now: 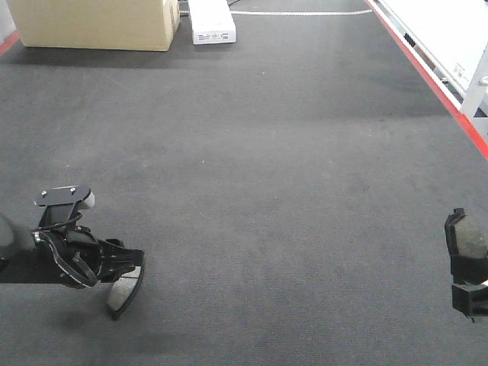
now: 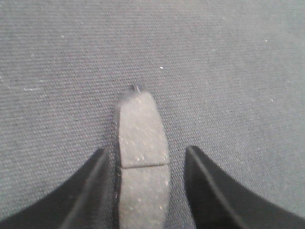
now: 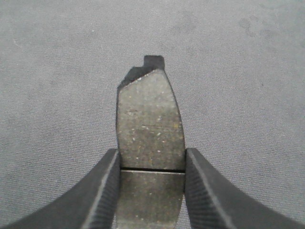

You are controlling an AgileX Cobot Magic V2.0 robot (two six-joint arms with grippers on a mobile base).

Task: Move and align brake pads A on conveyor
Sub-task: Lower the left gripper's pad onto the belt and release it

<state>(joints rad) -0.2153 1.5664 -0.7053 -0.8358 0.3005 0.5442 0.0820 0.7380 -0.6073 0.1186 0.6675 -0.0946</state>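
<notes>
- The two arms are each working one pad low in the front view. I judge this to be the move-and-place stage, with alignment not yet done.
- The left pincer (image 2: 146,152) is standing wider than the first brake pad (image 2: 142,129).
  - Belt is showing between the pad and the finger on the right of the wrist view.
  - The other finger is lying just beside the backing plate; contact there cannot be confirmed.
  - This pincer is not clamping anything.
- The first brake pad is sitting at the lower left of the front view, rough face and centre groove turned toward the wrist camera. It is low on or just over the conveyor (image 1: 267,152); which of the two cannot be told.
- The right pincer (image 3: 151,155) is closing firmly on the second brake pad (image 3: 150,114), both fingers pressing its long edges beside the groove.
- The second brake pad is showing at the lower right edge of the front view, well apart from the first.
- No other pads are appearing in any view.
- A cardboard box (image 1: 95,23) and a white box (image 1: 211,21) are standing at the top left, clear of the work.
- The next move, in my judgement, is calling for the right arm to:
  - bring its pad inward toward the first;
  - match the first pad's heading;
  - lower the pad flat before letting go.
</notes>
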